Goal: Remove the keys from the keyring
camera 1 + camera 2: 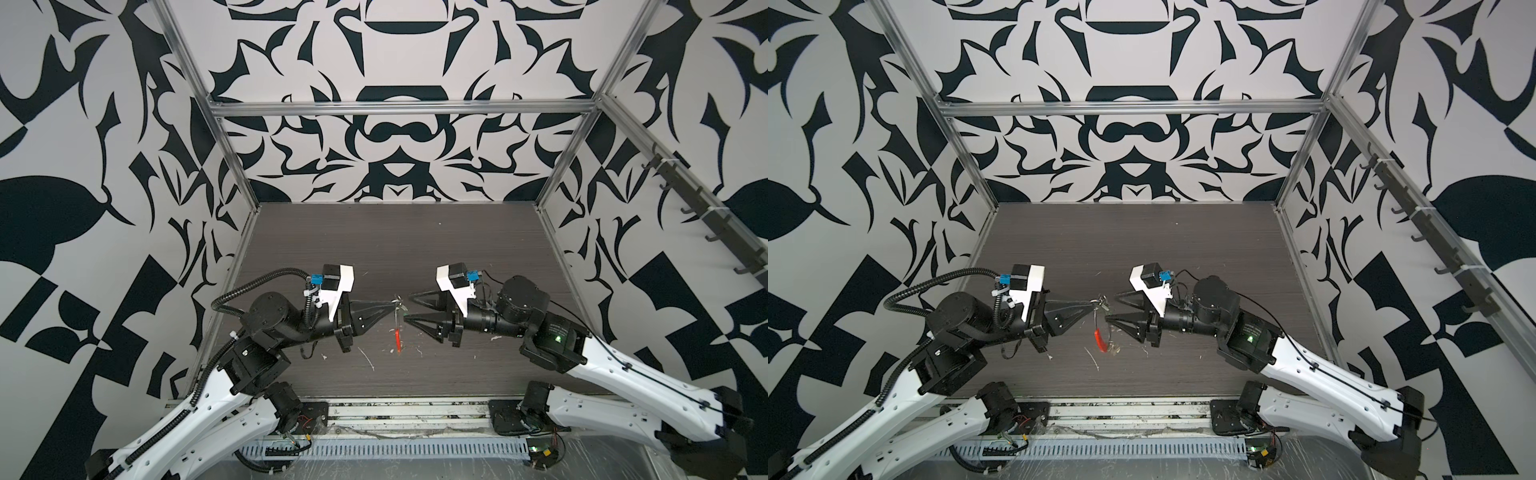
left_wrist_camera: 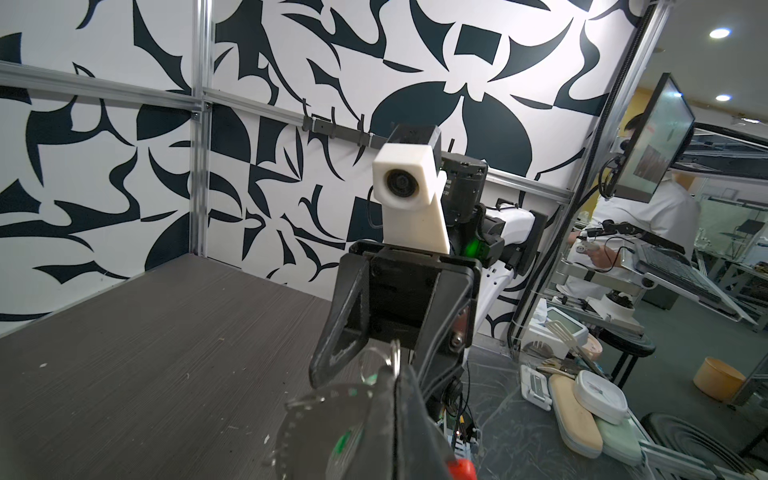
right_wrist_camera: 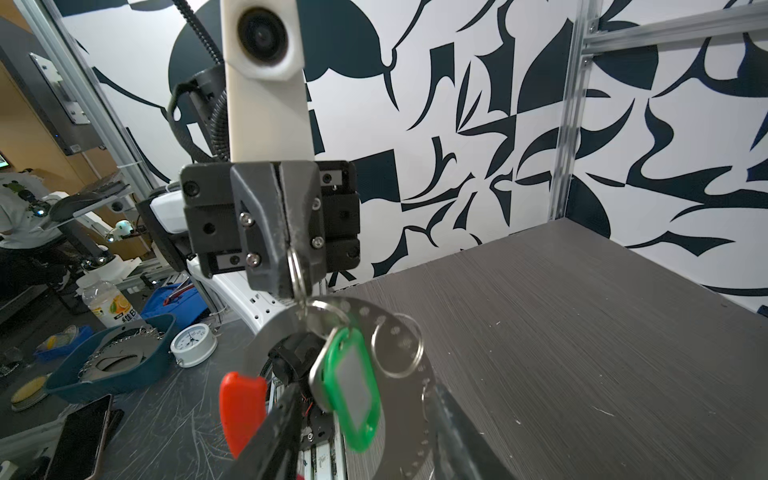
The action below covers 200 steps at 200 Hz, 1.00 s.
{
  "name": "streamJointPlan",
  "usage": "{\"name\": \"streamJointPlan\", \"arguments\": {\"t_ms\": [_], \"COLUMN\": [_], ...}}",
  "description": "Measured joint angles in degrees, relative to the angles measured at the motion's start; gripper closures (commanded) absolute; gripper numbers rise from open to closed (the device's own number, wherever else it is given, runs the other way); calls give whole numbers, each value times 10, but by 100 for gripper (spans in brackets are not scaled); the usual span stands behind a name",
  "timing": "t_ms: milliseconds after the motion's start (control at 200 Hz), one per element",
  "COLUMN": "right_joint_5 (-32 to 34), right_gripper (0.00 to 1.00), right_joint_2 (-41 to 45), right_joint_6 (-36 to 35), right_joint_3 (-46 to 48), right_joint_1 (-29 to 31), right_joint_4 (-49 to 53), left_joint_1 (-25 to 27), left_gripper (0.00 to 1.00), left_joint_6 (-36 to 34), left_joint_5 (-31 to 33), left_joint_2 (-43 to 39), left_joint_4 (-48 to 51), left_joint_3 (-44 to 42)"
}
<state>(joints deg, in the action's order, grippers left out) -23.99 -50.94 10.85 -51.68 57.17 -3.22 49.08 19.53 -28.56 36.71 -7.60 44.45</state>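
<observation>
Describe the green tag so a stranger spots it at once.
Over the dark table, the left gripper pinches a split ring; the grey keyring dangles below. The green tag hangs there, the only green piece, beside the red sleeve.

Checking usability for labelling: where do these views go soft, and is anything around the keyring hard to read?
Right wrist: the left gripper and the split ring it pinches are sharp; green tag and red sleeve blur close to the lens. Left wrist: the keyring is a soft smear. In both top views: evenly lit, but the keyring is a thin sliver.
</observation>
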Motion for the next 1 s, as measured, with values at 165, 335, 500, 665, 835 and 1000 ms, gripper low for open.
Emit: {"name": "streamJointPlan", "arguments": {"t_ms": [165, 335, 500, 665, 835, 1000], "right_joint_5": [0, -2, -1, 2, 5, 5], "right_gripper": [52, 63, 82, 100, 100, 100], "right_joint_2": [-3, -16, -25, -25, -31, -47], "right_joint_6": [2, 6, 7, 7, -1, -7], "right_joint_3": [0, 0, 0, -1, -11, -27], "right_joint_1": [4, 7, 7, 12, 19, 29], "right_joint_4": [-25, -35, -35, -34, -15, 1], "left_joint_1": [0, 0, 0, 0, 0, 0], "left_gripper": [100, 100, 100, 100, 100, 100], "left_joint_6": [4, 6, 6, 6, 7, 9], "left_joint_5": [-6, -9, -9, 2, 14, 26], "left_joint_2": [7, 8, 5, -4, -12, -19], "left_joint_4": [-9, -12, -12, -12, -21, -33], "left_joint_3": [0, 0, -1, -10, -16, -25]}}
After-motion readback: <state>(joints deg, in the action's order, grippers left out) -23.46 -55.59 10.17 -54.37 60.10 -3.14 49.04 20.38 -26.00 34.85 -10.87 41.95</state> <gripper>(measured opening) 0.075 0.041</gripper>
